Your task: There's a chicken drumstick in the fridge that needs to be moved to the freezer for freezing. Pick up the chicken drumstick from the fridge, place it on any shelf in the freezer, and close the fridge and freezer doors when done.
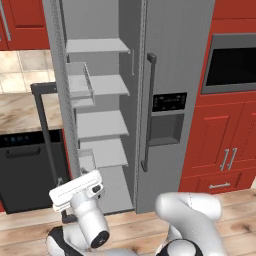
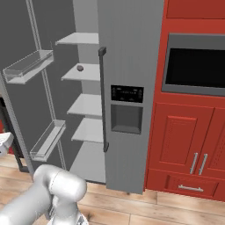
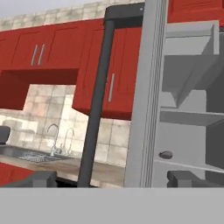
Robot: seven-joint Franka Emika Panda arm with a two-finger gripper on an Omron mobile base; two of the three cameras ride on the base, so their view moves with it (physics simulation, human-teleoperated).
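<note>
A small brown chicken drumstick lies on the second shelf from the top in the open left compartment, and it also shows as a dark lump on a shelf in the hand view. I cannot tell whether this compartment is the fridge or the freezer. Its door stands swung out to the left, with clear bins on the inside. My gripper hangs low by that door's outer edge, open and empty, apart from the door. Its fingertips frame the door's dark handle. The right door, with the dispenser, is shut.
A black dishwasher sits under a wooden counter left of the open door. A sink with a tap lies beyond it. Red cabinets and a built-in oven stand to the right. Wooden floor runs in front.
</note>
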